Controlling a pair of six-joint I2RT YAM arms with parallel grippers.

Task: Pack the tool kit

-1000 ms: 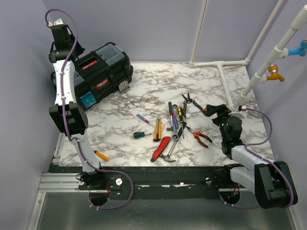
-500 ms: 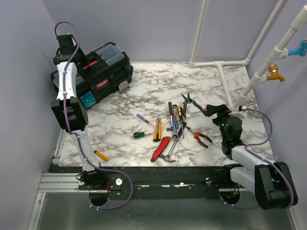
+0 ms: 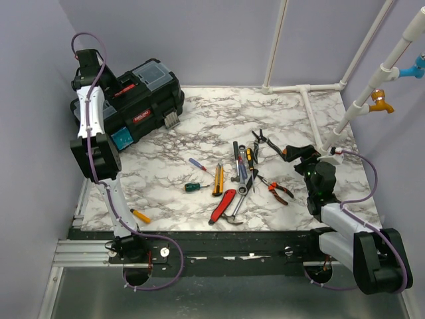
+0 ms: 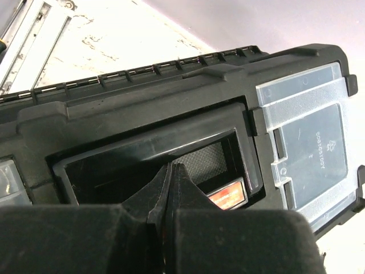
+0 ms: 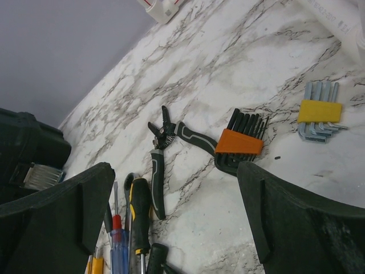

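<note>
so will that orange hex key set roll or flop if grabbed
The orange hex key set lies flat, so rolling seems unlikely. Its keys stick out of the holder, so some might pivot. It may slide on the smooth marble table.

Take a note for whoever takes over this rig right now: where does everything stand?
Left pincer: shut on nothing, at the handle recess of the toolbox.
Right pincer: open, empty, above the pliers and hex key sets.
Toolbox: far left corner of the table, lid looks closed.
Tools: loose in the main pile; one yellow-handled tool lies near the left arm's base.
Done: no tool visibly packed.
Left: open the lid, pack every tool.
</note>
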